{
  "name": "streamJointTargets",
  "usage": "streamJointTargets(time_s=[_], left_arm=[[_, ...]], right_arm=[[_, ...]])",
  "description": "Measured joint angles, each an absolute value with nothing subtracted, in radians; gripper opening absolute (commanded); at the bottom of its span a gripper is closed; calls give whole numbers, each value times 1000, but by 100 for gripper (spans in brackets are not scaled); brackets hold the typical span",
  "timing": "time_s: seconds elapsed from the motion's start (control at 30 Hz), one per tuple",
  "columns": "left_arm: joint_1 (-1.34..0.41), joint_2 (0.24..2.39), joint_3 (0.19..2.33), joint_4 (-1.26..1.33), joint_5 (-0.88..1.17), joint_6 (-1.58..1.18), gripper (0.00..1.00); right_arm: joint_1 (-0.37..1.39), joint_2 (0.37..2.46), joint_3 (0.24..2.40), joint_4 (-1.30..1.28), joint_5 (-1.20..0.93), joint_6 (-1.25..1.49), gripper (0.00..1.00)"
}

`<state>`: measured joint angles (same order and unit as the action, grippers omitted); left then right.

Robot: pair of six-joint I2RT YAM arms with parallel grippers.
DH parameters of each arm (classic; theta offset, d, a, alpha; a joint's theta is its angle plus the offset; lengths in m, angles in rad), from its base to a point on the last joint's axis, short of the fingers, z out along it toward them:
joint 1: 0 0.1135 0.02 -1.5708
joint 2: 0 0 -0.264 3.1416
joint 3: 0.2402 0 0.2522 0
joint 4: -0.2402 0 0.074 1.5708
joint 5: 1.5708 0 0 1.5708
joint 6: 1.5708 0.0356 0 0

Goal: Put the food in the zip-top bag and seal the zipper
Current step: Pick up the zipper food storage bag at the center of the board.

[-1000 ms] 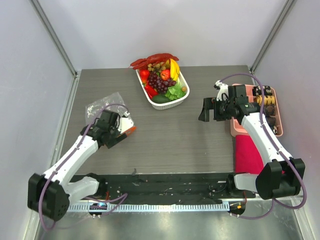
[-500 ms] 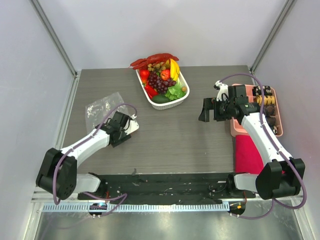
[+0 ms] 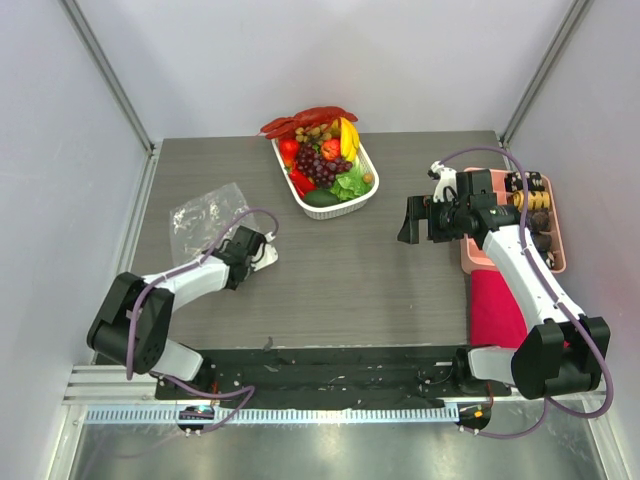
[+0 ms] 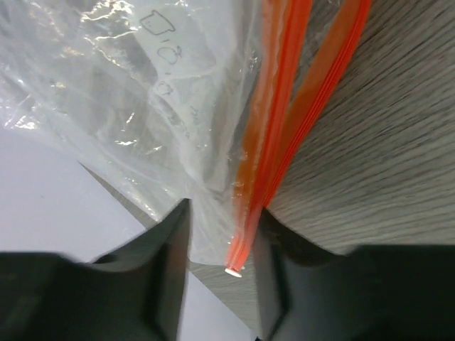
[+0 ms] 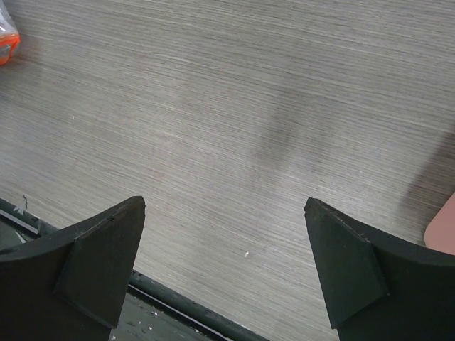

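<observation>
Bag (image 3: 203,213): clear, crinkly, lying flat on the table (image 3: 350,275) at the left side, well apart from the food (image 3: 325,160). Printed marks on the film are too blurred to read.

Zipper (image 4: 288,99): orange-red, and the left wrist view shows two strips that sit together at the near corner and spread apart further along. The small white end piece (image 4: 233,270) is at that near corner.

The food is piled in a white basket (image 3: 347,207) at back centre: purple grapes, yellow banana, red pieces, green leaves.

My left arm is stretched low across the table, with the wrist down at the bag's near right corner. My left gripper (image 4: 222,209) is narrow, one finger on each side of the zipper end, with bag film against the left finger. I can't tell if it's actually pinching.

My right arm is bent at the elbow, with the wrist up beside the pink tray (image 3: 553,262). My right gripper (image 5: 224,204) points toward table centre, spread wide over bare wood with nothing between the fingers.
</observation>
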<state>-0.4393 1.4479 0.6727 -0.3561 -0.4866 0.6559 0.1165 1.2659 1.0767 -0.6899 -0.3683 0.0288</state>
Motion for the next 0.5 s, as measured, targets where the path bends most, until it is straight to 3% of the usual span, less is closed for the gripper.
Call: streamJointTargets(time_s=[0.13,0.23,0.5], left_arm=[[-439,1456,699,-397,-479,633,17],[-435,1456,774,-457,-457,605,0],[-422,1411,1074,-720,-334,468,0]], right_arm=[[112,1266,1077,-690,-373,44,100],[98,1275,1085,-709,-388,59,100],[-7,1333,1188,-790,-459,60,100]])
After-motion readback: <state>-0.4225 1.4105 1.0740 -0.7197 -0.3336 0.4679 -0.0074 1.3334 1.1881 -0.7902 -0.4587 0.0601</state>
